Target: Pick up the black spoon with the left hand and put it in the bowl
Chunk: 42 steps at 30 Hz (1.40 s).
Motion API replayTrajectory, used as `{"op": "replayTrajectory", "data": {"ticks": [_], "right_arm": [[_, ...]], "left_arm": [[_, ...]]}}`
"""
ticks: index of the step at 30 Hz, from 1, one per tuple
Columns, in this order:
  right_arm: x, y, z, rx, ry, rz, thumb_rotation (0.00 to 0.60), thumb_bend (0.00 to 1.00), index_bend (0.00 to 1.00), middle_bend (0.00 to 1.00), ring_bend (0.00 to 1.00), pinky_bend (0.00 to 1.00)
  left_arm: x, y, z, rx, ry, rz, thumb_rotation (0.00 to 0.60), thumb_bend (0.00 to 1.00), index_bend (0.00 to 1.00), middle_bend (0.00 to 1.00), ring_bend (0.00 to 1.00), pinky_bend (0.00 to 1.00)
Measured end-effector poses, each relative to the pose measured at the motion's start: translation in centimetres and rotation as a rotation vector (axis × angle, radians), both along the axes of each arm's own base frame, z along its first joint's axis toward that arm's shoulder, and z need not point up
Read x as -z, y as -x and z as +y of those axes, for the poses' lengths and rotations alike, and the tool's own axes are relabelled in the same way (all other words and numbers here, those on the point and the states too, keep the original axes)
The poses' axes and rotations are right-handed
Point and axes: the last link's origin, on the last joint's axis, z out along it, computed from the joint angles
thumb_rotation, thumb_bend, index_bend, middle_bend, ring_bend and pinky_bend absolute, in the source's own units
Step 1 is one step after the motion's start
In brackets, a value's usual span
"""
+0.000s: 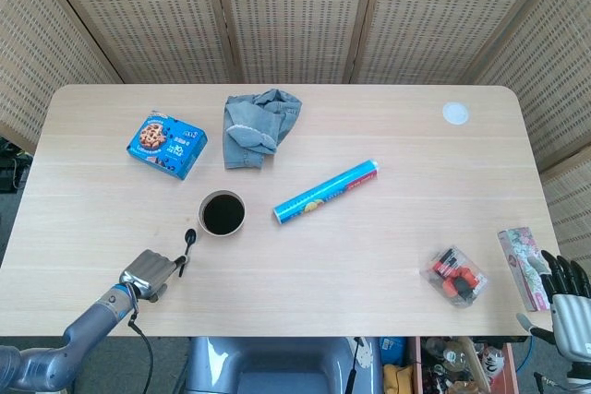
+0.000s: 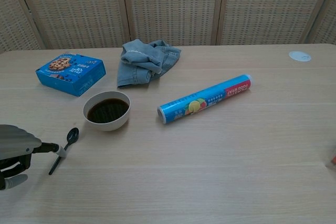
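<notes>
The left robot hand (image 2: 16, 150) touches the spoon (image 2: 64, 149) handle on the table; whether it grips is unclear. Turning step. Next: drag the handle left, then close firmly, lift, carry toward 1 o'clock into the bowl (image 2: 107, 110).

1. The black spoon (image 2: 64, 150) lay flat on the tabletop (image 2: 210, 171) at the lower left of the chest view, its small oval head toward the bowl and its thin handle slanting down-left toward the frame edge.
2. The bowl (image 2: 107, 111) stood upright just up-right of the spoon's head, apart from it: white outside, round, its inside dark brown to black.
</notes>
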Motion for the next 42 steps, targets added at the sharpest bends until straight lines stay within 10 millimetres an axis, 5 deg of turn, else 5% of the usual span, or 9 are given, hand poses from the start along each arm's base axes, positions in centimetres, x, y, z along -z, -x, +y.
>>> {"op": "replayTrajectory", "data": {"ticks": [25,42], "right_arm": [[0.1,0.0,0.1,0.002,0.001,-0.001,0.600,0.21,0.17,0.14,0.00,0.00],[0.0,-0.1,0.1,0.002,-0.001,0.001,0.600,0.21,0.17,0.14,0.00,0.00]], "left_arm": [[-3.6,3.0,3.0,-0.106,-0.140,0.066,0.600,0.54,0.09,0.81,0.75,0.68],[-2.8,1.9,0.4,-0.069,-0.034,-0.006,0.600,0.54,0.09,0.81,0.75,0.68]]}}
